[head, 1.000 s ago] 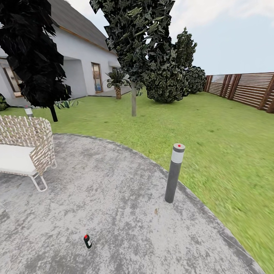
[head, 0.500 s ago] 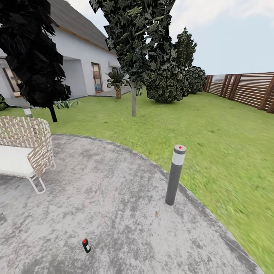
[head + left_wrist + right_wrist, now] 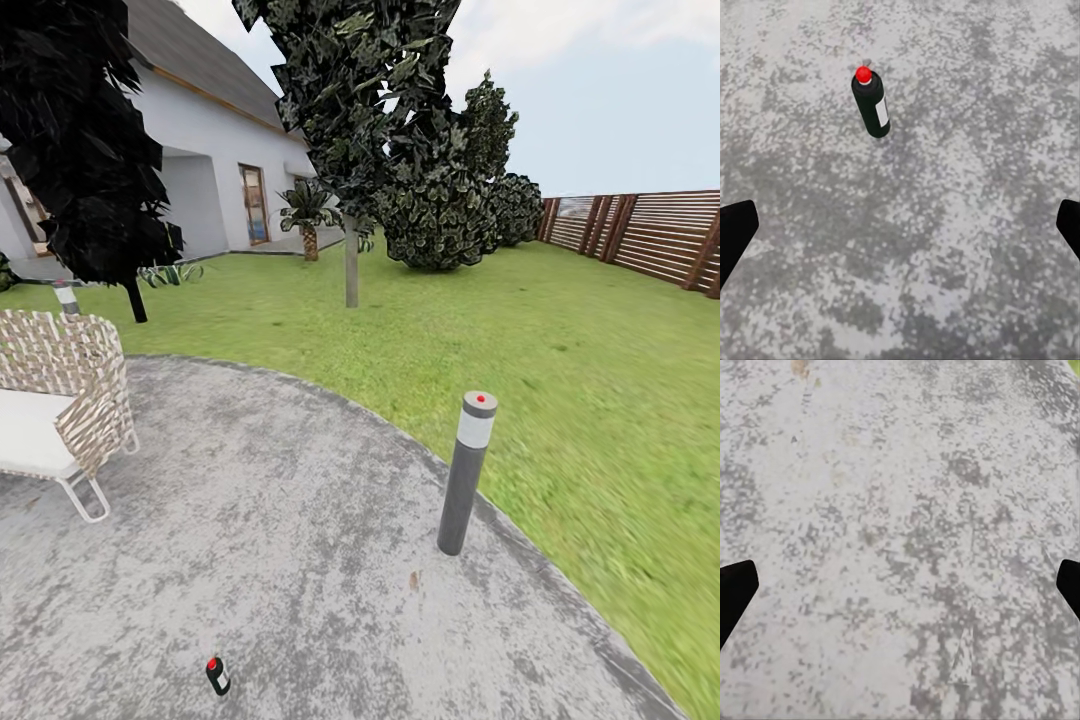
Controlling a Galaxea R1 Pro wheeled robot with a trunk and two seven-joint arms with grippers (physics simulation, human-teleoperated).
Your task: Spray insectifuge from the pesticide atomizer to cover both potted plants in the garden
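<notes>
Closing in on the pesticide atomizer (image 3: 871, 103) standing upright on the stone patio (image 3: 300, 520), left jaws spread wide, right jaws likewise spread, needing centring over the bottle before descending.

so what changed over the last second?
Mostly the camera: the view advanced, so the pesticide atomizer, bollard and wicker chair slid down-frame. The atomizer itself stays put on the patio; nothing grasped or released.
</notes>
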